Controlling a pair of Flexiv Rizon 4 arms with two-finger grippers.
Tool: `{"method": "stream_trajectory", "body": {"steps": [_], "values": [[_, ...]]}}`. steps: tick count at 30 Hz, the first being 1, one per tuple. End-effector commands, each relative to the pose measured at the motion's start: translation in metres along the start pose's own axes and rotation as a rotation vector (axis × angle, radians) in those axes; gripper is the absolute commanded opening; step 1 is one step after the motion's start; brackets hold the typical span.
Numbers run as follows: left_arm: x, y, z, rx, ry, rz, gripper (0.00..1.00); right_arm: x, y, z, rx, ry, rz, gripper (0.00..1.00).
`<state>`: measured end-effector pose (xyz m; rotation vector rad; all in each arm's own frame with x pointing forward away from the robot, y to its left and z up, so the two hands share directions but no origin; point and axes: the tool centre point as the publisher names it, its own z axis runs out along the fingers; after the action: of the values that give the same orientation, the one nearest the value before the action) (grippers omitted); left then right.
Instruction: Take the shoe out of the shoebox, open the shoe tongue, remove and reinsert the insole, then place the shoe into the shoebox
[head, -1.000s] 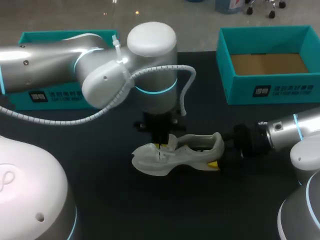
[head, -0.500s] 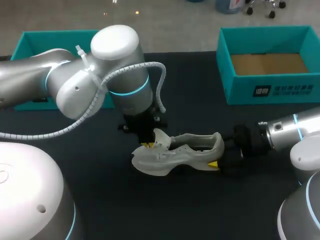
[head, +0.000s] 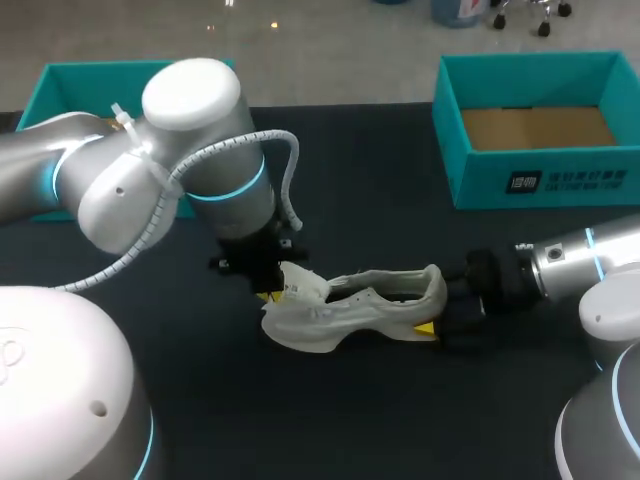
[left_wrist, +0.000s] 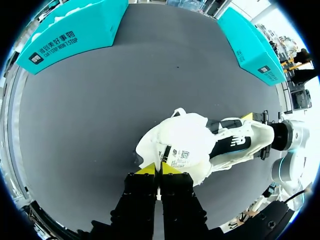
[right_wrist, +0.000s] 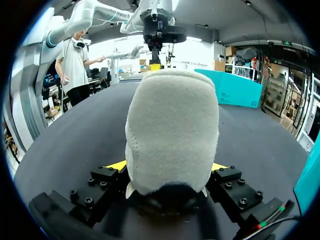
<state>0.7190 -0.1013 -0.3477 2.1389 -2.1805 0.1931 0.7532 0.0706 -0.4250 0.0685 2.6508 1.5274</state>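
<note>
Now the right gripper (right_wrist: 169, 165) clamps the heel (right_wrist: 171, 130) of the pale grey fabric sneaker (head: 350, 305), bracing it on the black table (head: 400, 420). Meanwhile the left gripper (left_wrist: 160, 169) pinches its white tongue (left_wrist: 182, 140) toeward, to bare the opening.

We work over a black table (head: 380, 420) with a matte, dark top. At its far right corner stands an open teal shoebox (head: 540, 180) with a bare brown cardboard floor showing inside, and at the far left stands a second teal box (head: 90, 78), partly hidden from the head view. Well apart from both, near the middle of the table, a pale shoe (head: 370, 300) rests on the surface, its toe toward our left side and its heel toward our right.
</note>
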Motion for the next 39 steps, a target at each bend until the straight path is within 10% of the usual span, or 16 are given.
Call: {"method": "stream_trajectory", "body": {"steps": [1,10,21,34,39], "values": [[-0.001,-0.009,0.008,-0.027,-0.054,-0.002,0.00,0.000,-0.003,0.001,0.003,-0.003,0.000,0.00],[0.000,-0.011,0.034,-0.095,-0.098,-0.005,0.15,0.000,-0.003,0.001,0.003,-0.003,0.000,0.00],[0.010,-0.006,0.023,-0.096,-0.078,0.038,1.00,0.000,-0.003,0.001,0.003,-0.003,0.000,0.00],[0.027,-0.049,-0.025,0.002,-0.022,0.670,1.00,0.000,-0.003,0.001,0.003,-0.003,0.000,0.00],[0.032,-0.068,-0.055,0.029,0.056,1.243,1.00,0.000,-0.003,0.001,0.003,-0.003,0.000,0.00]]}}
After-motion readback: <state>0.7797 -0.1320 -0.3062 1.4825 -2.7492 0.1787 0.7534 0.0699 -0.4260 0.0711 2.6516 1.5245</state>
